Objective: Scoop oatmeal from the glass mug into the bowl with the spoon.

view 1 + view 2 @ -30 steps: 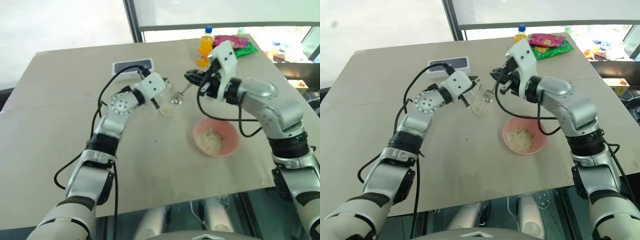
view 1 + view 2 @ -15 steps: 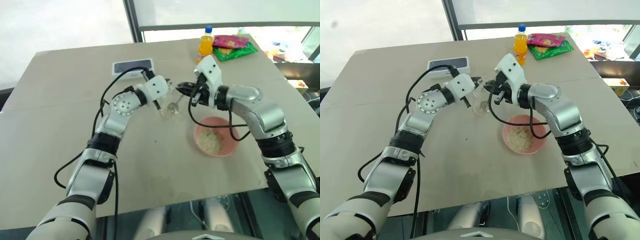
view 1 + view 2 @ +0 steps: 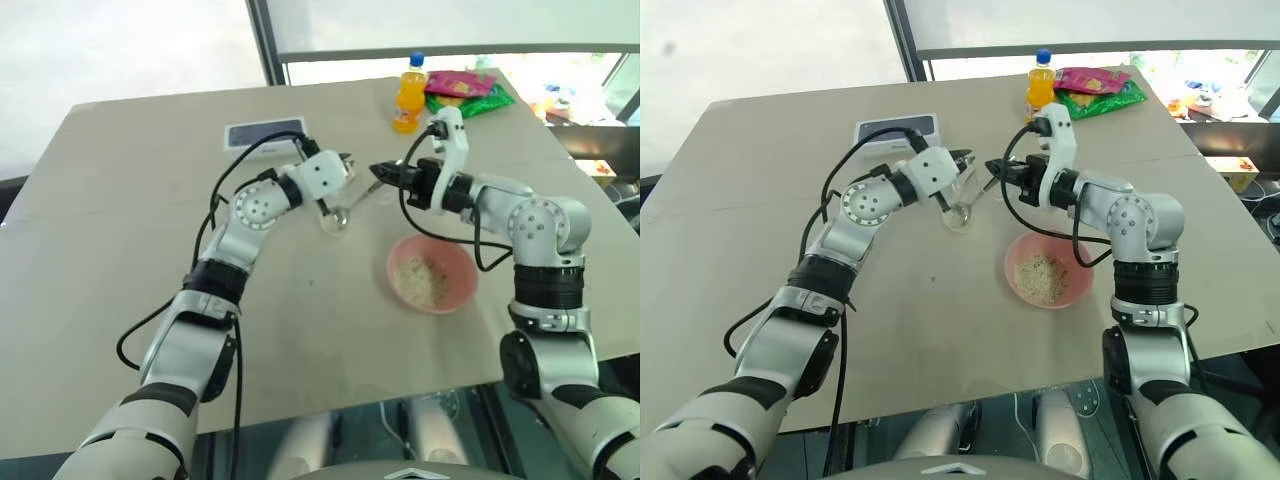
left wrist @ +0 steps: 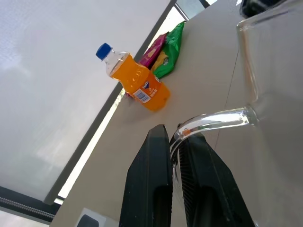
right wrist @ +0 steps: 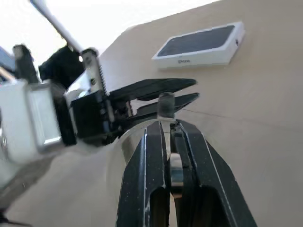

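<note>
My left gripper [image 4: 176, 142] pinching the glass mug [image 3: 335, 215] by its handle, my right gripper [image 3: 380, 172] clamped on the spoon [image 3: 357, 197], its tip in the mug, pink bowl [image 3: 455, 262] of oatmeal [image 3: 420, 279] nearby

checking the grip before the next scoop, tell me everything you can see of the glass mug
The glass mug is small, clear and nearly see-through, with a curved side handle of the same glass. It sits between the two arms, beyond the pink bowl and apart from it. The left pincer is shut on the handle, its black fingers clamping the loop. The spoon, held by the right pincer, slants down into its mouth. Whether its base touches the table I cannot tell.
</note>
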`<state>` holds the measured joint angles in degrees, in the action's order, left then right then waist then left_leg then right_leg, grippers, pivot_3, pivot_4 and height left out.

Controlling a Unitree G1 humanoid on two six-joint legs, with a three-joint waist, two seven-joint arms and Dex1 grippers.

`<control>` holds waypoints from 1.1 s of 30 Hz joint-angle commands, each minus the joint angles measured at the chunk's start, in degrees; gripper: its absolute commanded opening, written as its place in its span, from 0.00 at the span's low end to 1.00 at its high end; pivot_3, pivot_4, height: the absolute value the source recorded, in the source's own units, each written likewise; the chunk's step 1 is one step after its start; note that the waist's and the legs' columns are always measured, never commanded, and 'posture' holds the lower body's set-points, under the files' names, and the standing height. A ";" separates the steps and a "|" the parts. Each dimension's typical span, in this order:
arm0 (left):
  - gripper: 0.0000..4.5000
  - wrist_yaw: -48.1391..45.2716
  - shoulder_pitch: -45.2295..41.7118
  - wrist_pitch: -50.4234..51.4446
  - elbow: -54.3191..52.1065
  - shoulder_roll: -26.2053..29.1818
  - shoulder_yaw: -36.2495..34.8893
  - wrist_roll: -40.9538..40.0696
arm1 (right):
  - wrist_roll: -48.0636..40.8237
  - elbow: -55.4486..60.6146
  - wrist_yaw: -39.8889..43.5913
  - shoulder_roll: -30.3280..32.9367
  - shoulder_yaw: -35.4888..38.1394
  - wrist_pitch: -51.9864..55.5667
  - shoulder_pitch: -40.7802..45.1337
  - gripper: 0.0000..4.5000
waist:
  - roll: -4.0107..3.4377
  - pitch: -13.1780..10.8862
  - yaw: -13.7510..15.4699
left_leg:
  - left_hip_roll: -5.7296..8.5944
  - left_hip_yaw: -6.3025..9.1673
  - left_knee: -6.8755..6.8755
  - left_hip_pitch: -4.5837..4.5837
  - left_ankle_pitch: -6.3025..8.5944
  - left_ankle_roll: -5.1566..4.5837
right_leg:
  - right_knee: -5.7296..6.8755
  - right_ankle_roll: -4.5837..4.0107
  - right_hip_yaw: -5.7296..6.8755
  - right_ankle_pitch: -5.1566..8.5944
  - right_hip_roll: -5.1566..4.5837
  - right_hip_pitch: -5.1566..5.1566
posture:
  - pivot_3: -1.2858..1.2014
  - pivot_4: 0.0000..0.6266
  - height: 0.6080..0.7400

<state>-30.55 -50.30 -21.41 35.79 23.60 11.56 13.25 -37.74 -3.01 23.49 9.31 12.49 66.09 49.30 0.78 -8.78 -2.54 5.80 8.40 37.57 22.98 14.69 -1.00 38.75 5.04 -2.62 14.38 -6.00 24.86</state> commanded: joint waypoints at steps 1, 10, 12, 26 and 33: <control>0.01 2.12 -2.56 -3.00 0.18 -0.25 -1.46 -0.80 | -6.12 -2.04 -4.25 -2.62 7.39 5.23 2.55 0.00 | 0.00 0.00 0.00 | 0.00 0.00 0.00 0.00 0.00 0.00 | 0.03 0.00 -0.02 0.00 0.00 0.02 | 0.52 0.24 1.00; 0.01 2.60 0.43 -5.41 2.49 -1.84 -3.16 -3.83 | -14.57 -4.30 -11.16 -1.71 21.88 12.53 5.90 0.00 | -0.01 0.00 -0.10 | 0.00 -0.06 0.00 0.02 0.00 0.00 | 0.07 0.00 -0.07 0.00 -0.01 0.08 | 0.52 0.24 1.00; 0.01 3.27 1.23 -4.68 2.88 -2.75 -4.73 -5.65 | -16.32 -4.46 -13.03 -1.43 24.75 13.80 6.29 0.00 | -0.01 0.01 -0.14 | -0.01 -0.06 0.00 0.02 0.00 0.00 | 0.08 0.00 -0.08 0.00 -0.01 0.08 | 0.52 0.24 1.00; 0.01 5.30 12.81 -4.42 -5.83 -6.57 -8.86 -11.80 | -27.84 -4.67 -27.12 0.62 35.69 18.42 8.37 0.00 | -0.03 0.02 -0.06 | -0.01 -0.13 0.03 0.03 0.00 -0.01 | 0.11 0.00 -0.16 0.00 -0.04 0.09 | 0.52 0.24 1.00; 0.01 8.55 15.09 -4.67 -6.68 -8.29 -9.03 -11.06 | -33.13 -5.63 -32.47 1.99 35.71 18.94 8.05 0.00 | -0.04 0.03 -0.07 | -0.01 -0.15 0.09 0.02 0.00 -0.02 | 0.17 0.00 -0.17 0.00 -0.03 0.08 | 0.52 0.24 1.00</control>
<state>-23.41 -34.82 -24.99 31.56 15.41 3.60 2.49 -67.45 -9.36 -7.88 10.38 47.89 84.94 55.87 0.74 -8.75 -2.61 5.79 8.25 37.65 23.00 14.69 -1.02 38.92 5.04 -2.79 14.38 -6.03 24.94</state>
